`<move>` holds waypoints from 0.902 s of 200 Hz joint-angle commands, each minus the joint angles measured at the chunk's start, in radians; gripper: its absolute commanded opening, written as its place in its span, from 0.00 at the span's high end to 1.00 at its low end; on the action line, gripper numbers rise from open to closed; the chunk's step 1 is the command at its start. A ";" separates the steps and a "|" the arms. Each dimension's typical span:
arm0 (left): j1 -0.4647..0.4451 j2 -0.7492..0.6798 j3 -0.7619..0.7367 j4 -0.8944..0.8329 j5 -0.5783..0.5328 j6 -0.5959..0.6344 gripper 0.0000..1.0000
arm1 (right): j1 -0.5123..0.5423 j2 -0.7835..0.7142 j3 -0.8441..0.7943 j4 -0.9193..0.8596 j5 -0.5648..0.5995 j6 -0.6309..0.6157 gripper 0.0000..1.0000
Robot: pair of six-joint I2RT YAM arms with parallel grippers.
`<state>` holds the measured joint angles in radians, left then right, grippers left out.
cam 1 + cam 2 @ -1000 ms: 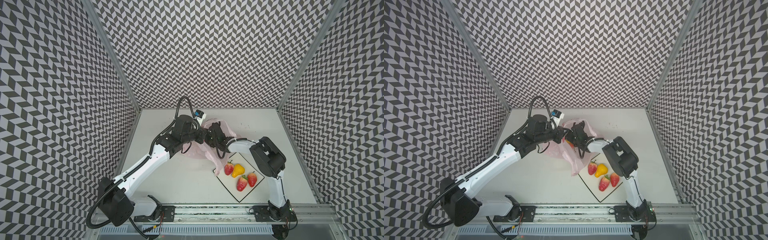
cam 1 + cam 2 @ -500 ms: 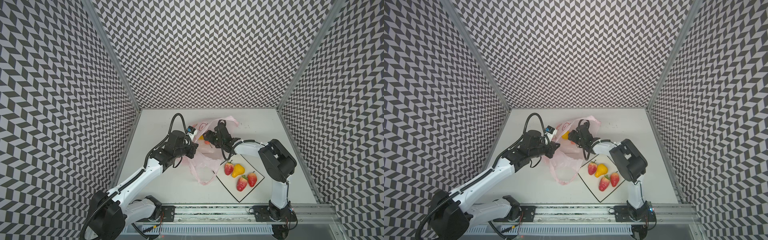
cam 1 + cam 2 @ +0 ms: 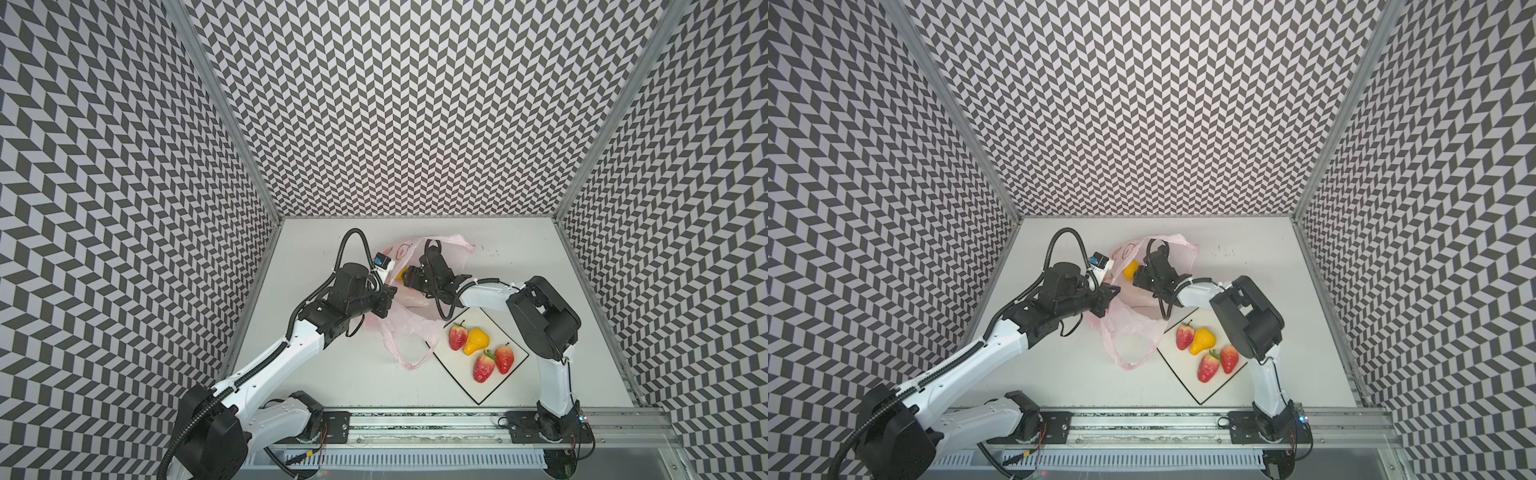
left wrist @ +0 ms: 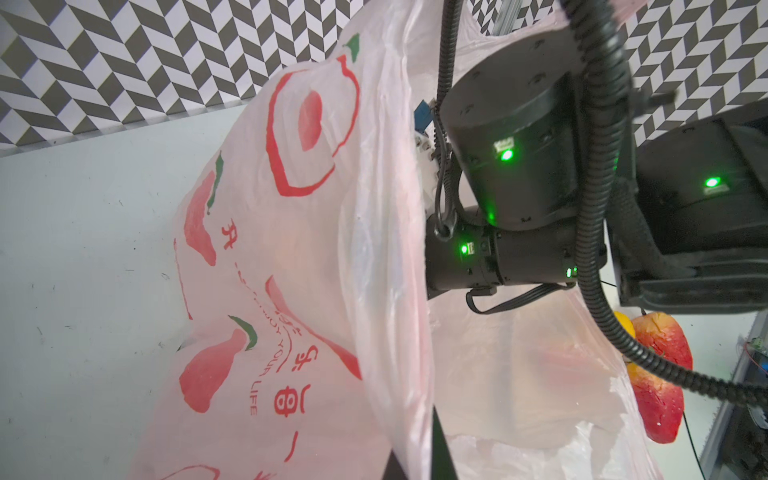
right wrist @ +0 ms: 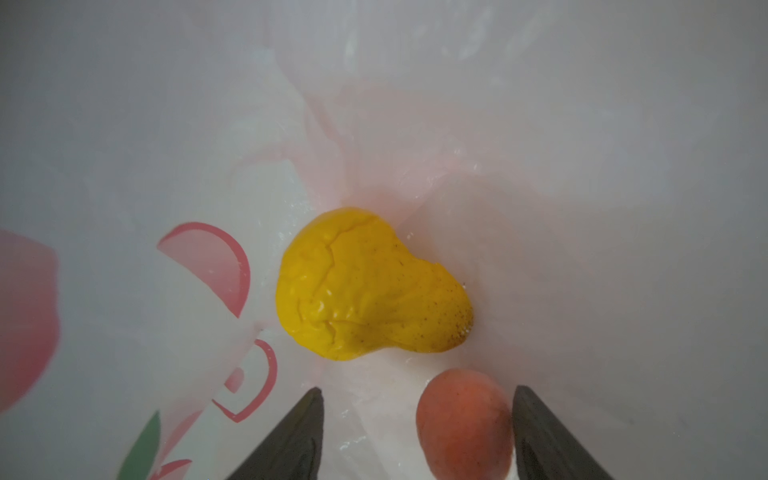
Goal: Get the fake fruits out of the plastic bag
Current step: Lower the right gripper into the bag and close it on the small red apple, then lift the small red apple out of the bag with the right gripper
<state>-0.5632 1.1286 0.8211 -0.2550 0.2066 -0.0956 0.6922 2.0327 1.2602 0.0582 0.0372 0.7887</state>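
Left pincer (image 3: 386, 308) is clamped on the rim of the plastic bag (image 3: 409, 332). Right pincer (image 5: 417, 392) is spread inside the bag mouth. A small pink-red fruit (image 5: 463, 424) is seen between its jaws, against one of them, not pinched.

Count: two arms, one bag, one white board (image 3: 457, 374), six fake fruits (image 3: 476, 340). Four are laid on the board: three strawberries (image 3: 484, 366) and one yellow pear (image 3: 1203, 338). Two are left in the bag: a second yellow pear (image 5: 365, 286) and the pink-red one.

Versus a second ago: the bag is lowered and spread flatter on the surface (image 3: 332, 374), with one handle loop draped at the board's corner. The left arm (image 3: 291, 361) is pulled back toward the near-left. The bagged pear is now exposed in both top views. Board fruits are unmoved.

Pose: the left arm is stretched diagonally from its near-left base, wrist raised at the bag's left edge. The right arm (image 3: 540, 316) is folded, elbow raised beside the board's far-right side, forearm run leftward into the bag.
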 commanded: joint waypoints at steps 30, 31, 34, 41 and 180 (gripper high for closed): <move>-0.004 0.008 0.033 0.020 -0.021 -0.009 1.00 | 0.059 0.047 0.069 -0.081 0.152 -0.175 0.35; -0.004 0.008 0.034 0.020 -0.021 -0.010 1.00 | 0.059 0.049 0.071 -0.083 0.153 -0.175 0.35; -0.004 0.011 0.035 0.019 -0.021 -0.010 1.00 | 0.062 0.052 0.075 -0.088 0.158 -0.176 0.36; -0.004 0.012 0.039 0.019 -0.022 -0.011 1.00 | 0.065 0.062 0.085 -0.095 0.162 -0.180 0.37; -0.009 0.040 0.052 0.004 -0.153 -0.072 1.00 | 0.079 -0.046 0.086 -0.084 0.156 -0.242 0.64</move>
<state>-0.5632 1.1614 0.8413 -0.2558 0.1066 -0.1368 0.7685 2.0995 1.3636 -0.0803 0.2089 0.5701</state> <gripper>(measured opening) 0.047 0.374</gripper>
